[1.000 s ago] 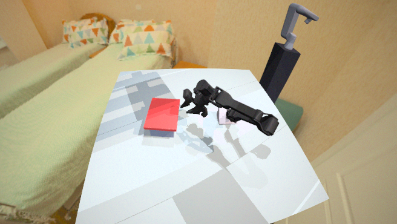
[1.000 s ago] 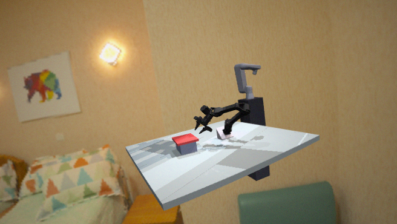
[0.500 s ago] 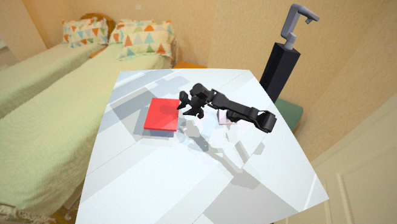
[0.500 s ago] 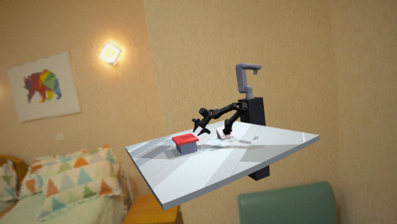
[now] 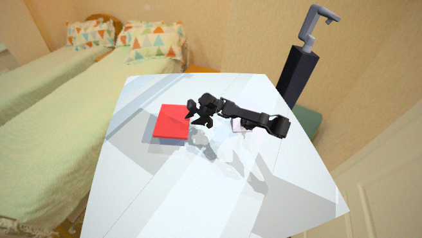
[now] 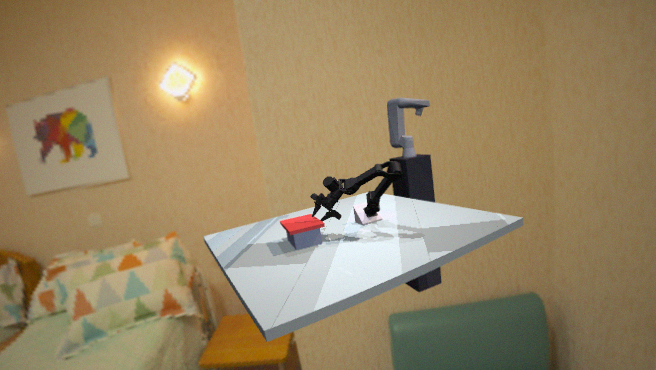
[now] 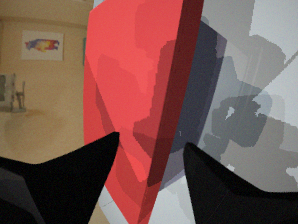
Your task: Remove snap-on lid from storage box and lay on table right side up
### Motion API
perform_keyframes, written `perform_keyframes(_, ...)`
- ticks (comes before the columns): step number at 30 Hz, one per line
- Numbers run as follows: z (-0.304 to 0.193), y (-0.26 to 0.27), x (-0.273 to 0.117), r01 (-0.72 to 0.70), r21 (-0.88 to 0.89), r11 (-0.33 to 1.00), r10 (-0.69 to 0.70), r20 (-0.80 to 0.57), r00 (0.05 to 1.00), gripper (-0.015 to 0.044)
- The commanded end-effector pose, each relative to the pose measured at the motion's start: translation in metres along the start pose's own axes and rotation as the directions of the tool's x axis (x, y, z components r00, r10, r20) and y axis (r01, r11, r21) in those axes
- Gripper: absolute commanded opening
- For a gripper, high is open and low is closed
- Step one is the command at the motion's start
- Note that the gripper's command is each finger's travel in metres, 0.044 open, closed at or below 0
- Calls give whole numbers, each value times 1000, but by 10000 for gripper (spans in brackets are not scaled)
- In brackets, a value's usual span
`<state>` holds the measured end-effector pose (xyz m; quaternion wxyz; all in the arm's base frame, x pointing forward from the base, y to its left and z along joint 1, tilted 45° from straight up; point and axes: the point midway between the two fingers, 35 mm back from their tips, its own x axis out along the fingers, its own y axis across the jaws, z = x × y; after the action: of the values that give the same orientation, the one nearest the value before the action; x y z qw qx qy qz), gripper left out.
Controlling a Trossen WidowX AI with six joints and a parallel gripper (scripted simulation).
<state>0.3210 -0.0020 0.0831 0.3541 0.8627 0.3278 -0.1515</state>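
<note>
The storage box [image 6: 306,239] [image 5: 170,141] is a blue-grey box under a flat red snap-on lid [image 5: 170,123] [image 6: 300,224] [image 7: 133,83], standing left of the table's middle. The lid sits on the box. My gripper [image 5: 190,120] [image 6: 319,216] [image 7: 152,143] is open at the lid's right edge, nearest the arm. In the wrist view its two black fingers stand either side of that edge, one over the lid's top, the other beside the box's wall. There is nothing held between them.
A small pink-white block [image 5: 238,125] [image 6: 365,214] lies by the arm's base. A dark post with a grey camera mount [image 5: 297,75] [image 6: 412,175] stands at the table's back edge. Beds lie left of the table [image 5: 206,199], and a green chair [image 6: 465,332] stands beside it.
</note>
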Motion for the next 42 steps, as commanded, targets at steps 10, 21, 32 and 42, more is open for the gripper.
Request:
perform_keyframes(10, 0, -2, 6, -3, 6, 1000, 3, 3, 1000, 123)
perform_keyframes(21, 0, -2, 6, -3, 6, 1000, 3, 3, 1000, 0)
perform_keyframes(32, 0, 1, 4, -3, 3, 1000, 3, 0, 1000, 0)
perform_keyframes(42, 0, 2, 3, -3, 3, 1000, 3, 0, 1000, 0)
